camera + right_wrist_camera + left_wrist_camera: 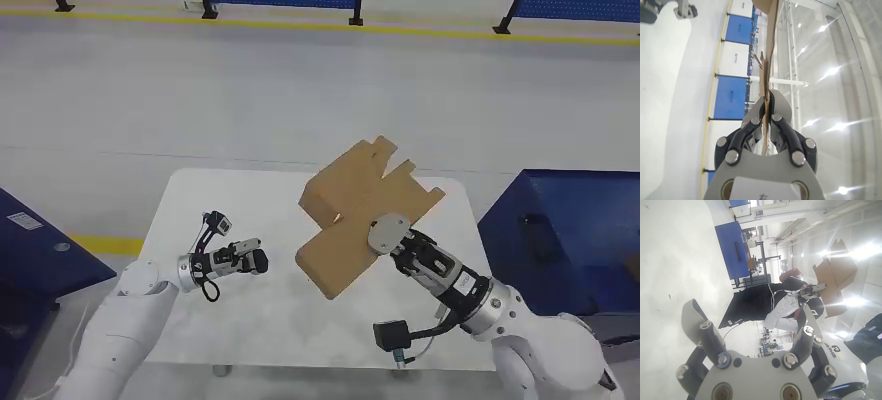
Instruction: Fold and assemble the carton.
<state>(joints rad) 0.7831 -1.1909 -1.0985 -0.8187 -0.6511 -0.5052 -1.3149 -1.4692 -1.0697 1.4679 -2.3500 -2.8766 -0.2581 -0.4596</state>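
Observation:
A flat brown cardboard carton [352,215] with notched flaps is held up above the white table [200,200], tilted, with its flaps unfolded. My right gripper [385,235] is shut on the carton's edge [767,106], which runs edge-on between its fingers. In the left wrist view the carton [836,275] hangs in the air with the right gripper [820,287] clamped on it. My left gripper [252,258] sits low over the table to the left of the carton, apart from it. Its fingers [694,315] stand open with nothing between them.
Blue bins stand on the floor at both sides of the table [560,240] [35,255]. Bare tabletop lies under and in front of the carton. A yellow floor line [300,25] runs along the far side.

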